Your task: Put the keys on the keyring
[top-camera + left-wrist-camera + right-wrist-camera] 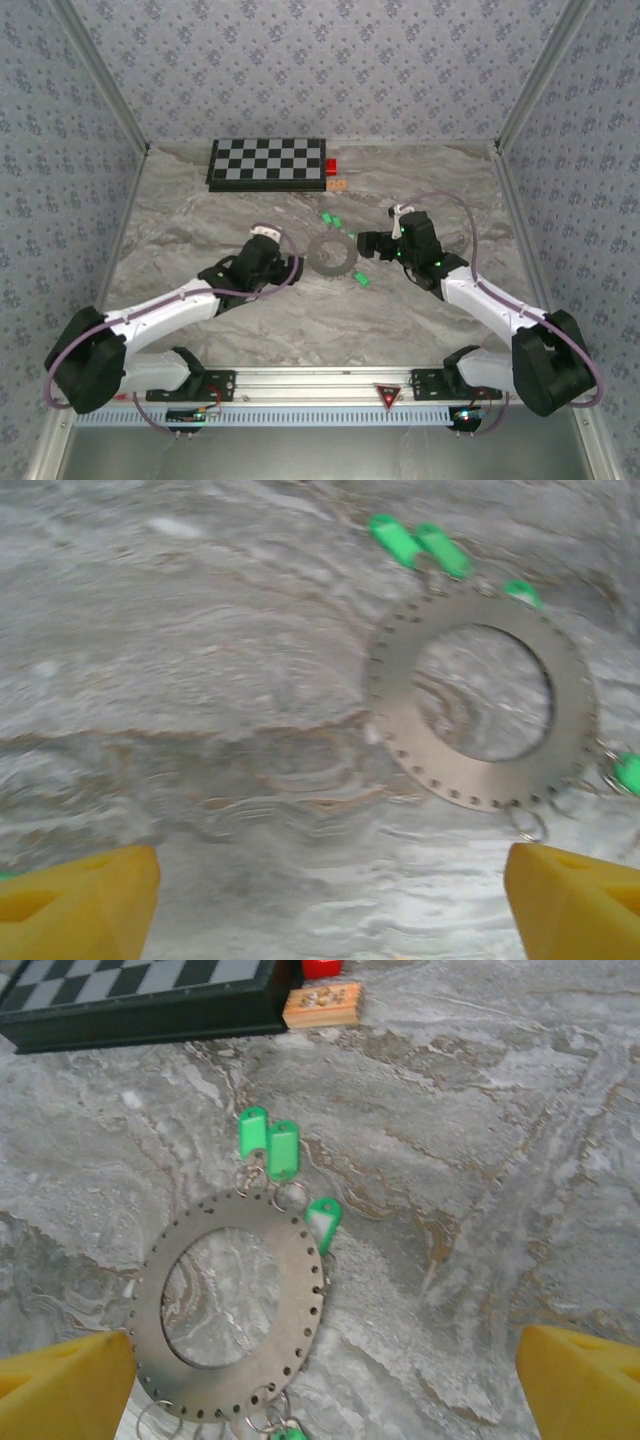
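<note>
The keyring [318, 262] is a flat grey ring with small holes along its band, lying mid-table between my two grippers. Two green keys [283, 1148] lie side by side at its far edge and a third key [323, 1222] at its right edge. Another green key [628, 772] lies near small wire loops at the near rim. Whether the loops pass through the holes is unclear. My left gripper [330, 910] is open just left of the ring [400, 720], holding nothing. Over the ring's right side [300, 1290] my right gripper [325, 1385] is open and holds nothing.
A black-and-grey chessboard [267, 162] lies at the back of the marble table. A small red block [331, 166] and a tan piece [336, 184] sit by its right end. Patterned walls close in the sides and back.
</note>
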Robot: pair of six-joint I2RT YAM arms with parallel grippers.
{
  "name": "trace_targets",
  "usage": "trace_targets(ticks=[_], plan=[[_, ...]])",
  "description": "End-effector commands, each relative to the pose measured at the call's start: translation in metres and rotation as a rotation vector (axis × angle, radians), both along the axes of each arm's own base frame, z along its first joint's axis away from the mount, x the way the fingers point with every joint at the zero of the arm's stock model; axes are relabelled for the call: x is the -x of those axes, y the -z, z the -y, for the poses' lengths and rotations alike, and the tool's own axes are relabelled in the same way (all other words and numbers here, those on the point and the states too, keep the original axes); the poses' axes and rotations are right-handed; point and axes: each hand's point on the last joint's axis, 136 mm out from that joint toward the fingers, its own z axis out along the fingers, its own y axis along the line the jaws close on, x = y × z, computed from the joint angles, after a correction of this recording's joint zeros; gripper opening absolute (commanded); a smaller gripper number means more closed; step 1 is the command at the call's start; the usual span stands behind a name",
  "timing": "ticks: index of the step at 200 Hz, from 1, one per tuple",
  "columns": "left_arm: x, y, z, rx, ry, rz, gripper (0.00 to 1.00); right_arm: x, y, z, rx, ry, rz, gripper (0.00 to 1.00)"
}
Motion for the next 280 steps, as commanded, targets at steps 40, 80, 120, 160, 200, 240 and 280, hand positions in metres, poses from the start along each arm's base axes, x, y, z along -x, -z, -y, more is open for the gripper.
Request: trace_targets(ticks=[40,80,120,160,200,240,280], plan=[[-0.002,0.009,0.072,-0.140,0.182,-0.002,0.57,0.016,0.003,0.055,-0.034,0.234,0.013,1.00],[-0.006,0.021,0.106,-0.159,0.250,-0.037,0.43,0.016,0.006,0.092,-0.131,0.368,0.028,0.99],[-0.005,0.035,0.129,-0.166,0.303,-0.077,0.40,0.016,0.002,0.093,-0.154,0.375,0.038,1.00],[-0.001,0.048,0.141,-0.212,0.337,-0.091,0.36,0.016,0.003,0.089,-0.167,0.361,0.024,1.00],[0.004,0.062,0.152,-0.259,0.373,-0.107,0.29,0.017,0.002,0.088,-0.171,0.359,0.028,0.99],[0.007,0.074,0.156,-0.341,0.387,-0.111,0.30,0.017,0.002,0.088,-0.175,0.359,0.025,1.00],[0.004,0.086,0.153,-0.384,0.372,-0.119,0.29,0.017,0.001,0.087,-0.179,0.353,0.026,1.00]])
